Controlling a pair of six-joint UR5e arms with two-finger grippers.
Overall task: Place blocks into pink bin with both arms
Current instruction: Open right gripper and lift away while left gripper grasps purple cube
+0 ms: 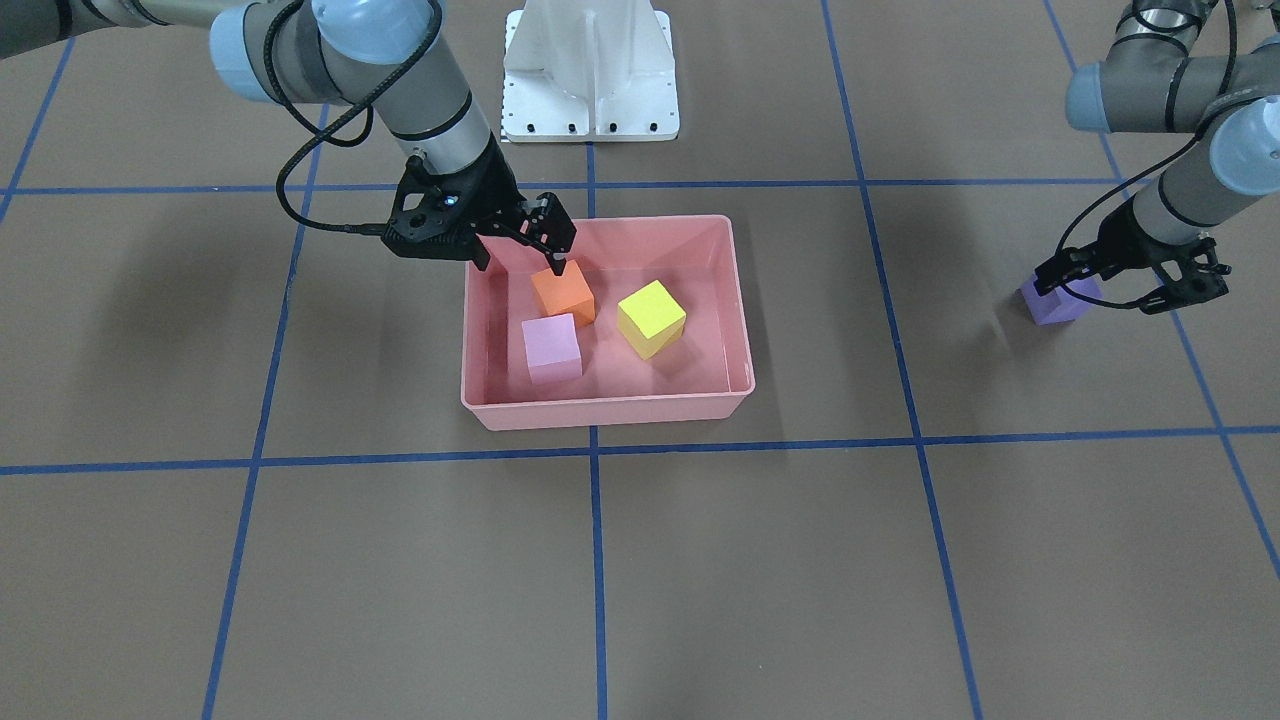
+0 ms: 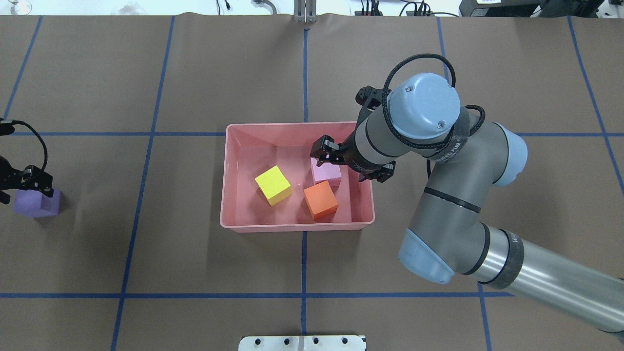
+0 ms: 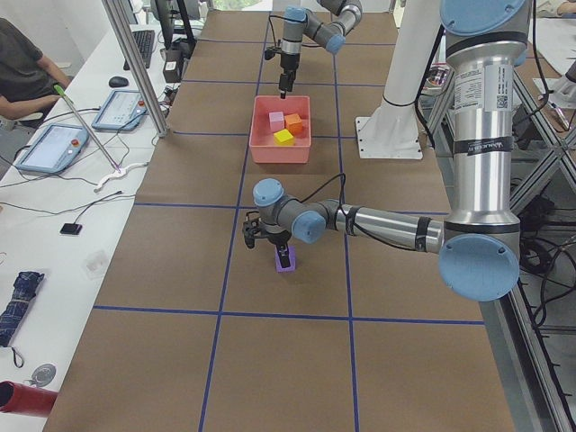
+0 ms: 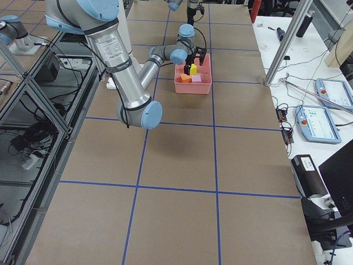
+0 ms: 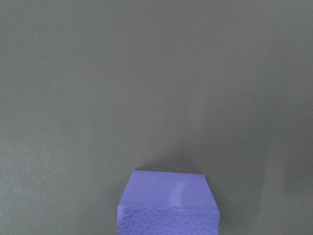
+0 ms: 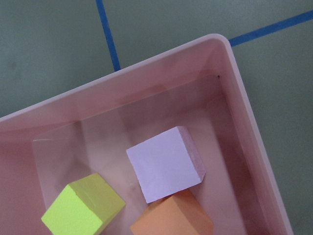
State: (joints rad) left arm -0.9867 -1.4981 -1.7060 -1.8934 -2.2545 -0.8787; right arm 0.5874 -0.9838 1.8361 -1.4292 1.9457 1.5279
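Listing contents at the last pick of the task, as I judge it: three blocks binned, one out.

- Salmon-pink rectangular plastic bin (image 1: 600,412): mid-tabletop, on the brown tabletop (image 1: 400,560) taped with blue grid lines.
- Orange matte cube (image 1: 563,292): inside the bin, toward its corner on my right and nearest my base.
- Light pink matte cube (image 1: 552,347): inside the bin, just beside the orange one, on its far side from my base.
- Yellow-green matte cube (image 1: 651,317): inside the bin, about the middle of its floor, apart from the other two.
- Purple matte cube (image 1: 1058,302): flat on the tabletop toward its left end, well apart from the bin.
- My right gripper (image 1: 520,262): fingers spread and empty, hanging over the bin above the orange and pink cubes.
- My left gripper (image 1: 1110,290): fingers spread, low at the purple cube and holding nothing. Whether they straddle it squarely I cannot tell.

Step in hand: grasp of the purple cube by my left arm.

Next move calls for centring the fingers on opposite faces of that cube and closing. A lift and a carry to the bin's free floor on my left side follow. My right arm should clear the bin first, or the two may meet there.
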